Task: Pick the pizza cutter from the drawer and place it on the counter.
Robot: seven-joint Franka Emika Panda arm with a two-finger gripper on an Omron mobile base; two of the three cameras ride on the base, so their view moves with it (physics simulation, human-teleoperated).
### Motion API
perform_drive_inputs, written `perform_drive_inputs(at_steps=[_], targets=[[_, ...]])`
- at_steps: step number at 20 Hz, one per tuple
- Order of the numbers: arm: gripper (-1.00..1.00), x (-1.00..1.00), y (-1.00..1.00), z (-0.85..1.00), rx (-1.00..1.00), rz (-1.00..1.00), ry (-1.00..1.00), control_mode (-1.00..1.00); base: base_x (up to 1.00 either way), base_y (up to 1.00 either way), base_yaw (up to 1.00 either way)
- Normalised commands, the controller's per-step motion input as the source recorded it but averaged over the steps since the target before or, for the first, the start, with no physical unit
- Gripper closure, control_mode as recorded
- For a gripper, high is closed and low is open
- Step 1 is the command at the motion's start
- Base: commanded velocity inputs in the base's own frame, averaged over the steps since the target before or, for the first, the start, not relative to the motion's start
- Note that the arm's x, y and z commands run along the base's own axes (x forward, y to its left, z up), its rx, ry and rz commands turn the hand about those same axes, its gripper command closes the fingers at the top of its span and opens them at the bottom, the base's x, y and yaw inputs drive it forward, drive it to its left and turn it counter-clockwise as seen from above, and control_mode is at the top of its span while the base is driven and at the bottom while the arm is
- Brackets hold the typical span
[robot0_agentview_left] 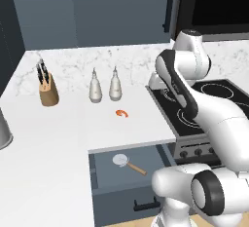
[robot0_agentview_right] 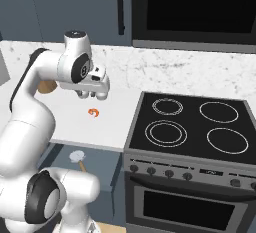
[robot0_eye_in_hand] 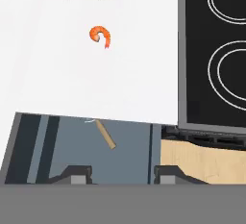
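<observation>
The slate-blue drawer (robot0_agentview_left: 115,202) stands pulled open below the white counter (robot0_agentview_left: 68,128). Inside it lies the pizza cutter (robot0_agentview_left: 127,162), silvery wheel to the left and wooden handle to the right. In the hand view its handle (robot0_eye_in_hand: 106,134) shows in the drawer (robot0_eye_in_hand: 129,153), while the counter's edge covers most of the wheel. My gripper (robot0_agentview_right: 93,95) hangs high over the counter (robot0_agentview_right: 107,124), well above the cutter (robot0_agentview_right: 78,159), pointing down. Its fingertips (robot0_eye_in_hand: 77,173) stand far apart with nothing between them, so the gripper (robot0_eye_in_hand: 122,176) is open.
A small orange curled item (robot0_agentview_left: 122,113) lies on the counter behind the drawer. Two pale bottles (robot0_agentview_left: 95,87) and a knife block (robot0_agentview_left: 48,90) stand farther back. The black stovetop (robot0_agentview_left: 214,99) and oven (robot0_agentview_right: 195,197) border the drawer on the right.
</observation>
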Motion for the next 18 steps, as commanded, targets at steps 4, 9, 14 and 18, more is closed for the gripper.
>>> perform_drive_inputs(at_steps=[4,9,14,18], targets=[[-1.00,-0.36,-0.05,0.00,0.00,0.00,-0.03,-1.00,0.00,0.00,0.00],[-1.00,-0.36,-0.02,0.00,0.00,0.00,-0.05,-1.00,0.00,0.00,0.00],[-1.00,-0.31,-0.04,-0.07,-0.02,0.03,-0.01,1.00,-0.49,-0.26,0.03],[-1.00,0.00,0.00,0.00,0.00,0.00,0.00,1.00,-0.30,-0.71,0.00]])
